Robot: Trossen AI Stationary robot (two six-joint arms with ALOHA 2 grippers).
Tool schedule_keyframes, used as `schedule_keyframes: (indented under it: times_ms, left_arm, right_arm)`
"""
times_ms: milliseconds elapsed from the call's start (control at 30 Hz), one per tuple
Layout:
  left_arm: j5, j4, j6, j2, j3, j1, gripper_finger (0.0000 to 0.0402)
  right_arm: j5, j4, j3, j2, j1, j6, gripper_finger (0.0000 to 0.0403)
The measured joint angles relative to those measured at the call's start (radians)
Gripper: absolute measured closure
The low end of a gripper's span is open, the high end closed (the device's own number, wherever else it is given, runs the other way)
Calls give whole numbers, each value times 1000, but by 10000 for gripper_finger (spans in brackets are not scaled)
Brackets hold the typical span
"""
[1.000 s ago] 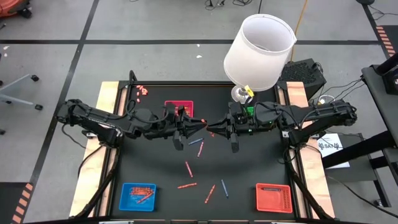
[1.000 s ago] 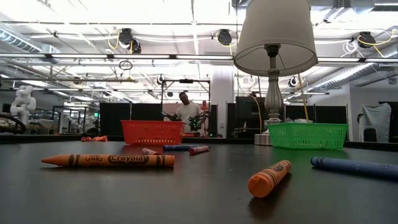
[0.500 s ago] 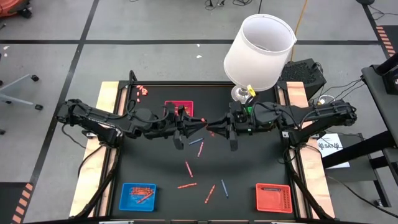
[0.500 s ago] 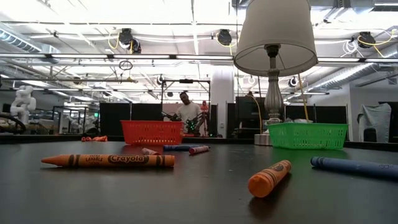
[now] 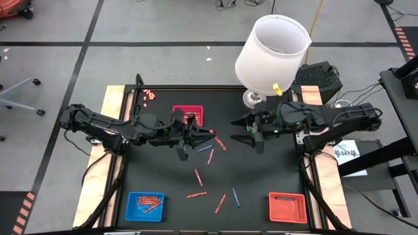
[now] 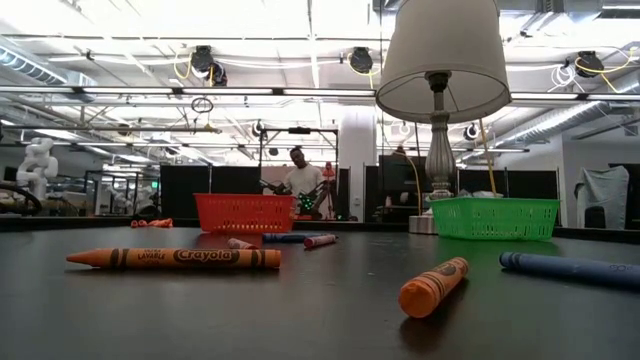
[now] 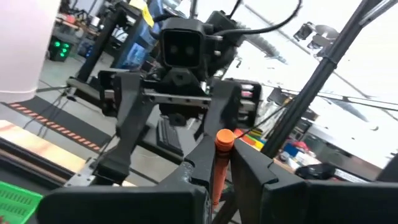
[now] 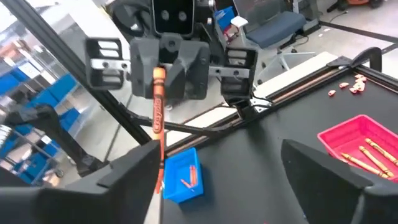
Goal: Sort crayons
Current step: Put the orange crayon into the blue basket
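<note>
Slanting between the closed fingers of the left hand (image 7: 214,180), an orange crayon (image 7: 219,163) is held above the middle of the black tabletop (image 5: 261,176), its blunt end up. A second ago the right hand (image 5: 252,135) met the left nose to nose over that spot, pinched shut; now it has drawn back toward its own side and its fingers stand wide apart with nothing between them. That reads as a handover just finished: the crayon has passed to the left arm, which can likely carry it to the pink tray (image 5: 189,113) just behind it or the blue tray (image 5: 145,205) at the near left. Several loose crayons (image 5: 208,175) lie scattered on the tabletop below and nearer the front, with a red tray (image 5: 287,207) at the near right and a white lamp (image 5: 270,53) beyond the right hand, so much sorting remains.
</note>
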Motion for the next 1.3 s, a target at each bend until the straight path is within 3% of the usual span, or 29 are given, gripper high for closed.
schedule_keyframes:
  times_ms: [167,367,633,967,1100,1300]
  left_arm:
    - [20,-12,-1,-15,0,-6,360]
    - [51,-70,-2,-49,0,-6,360]
    - [108,-319,7,-204,0,-13,360]
    - [123,-536,262,-368,0,-96,360]
    - [123,-637,185,-398,0,-131,360]
    - [146,-810,-62,-408,0,-227,360]
  right_arm:
    - [-9,-73,0,-57,0,21,62]
    - [-27,-169,1,-86,0,50,62]
    - [-30,-254,1,-71,8,73,62]
    - [-30,-272,1,-49,9,57,62]
    - [-30,-276,1,-47,9,58,62]
    - [-30,-285,1,-45,9,56,62]
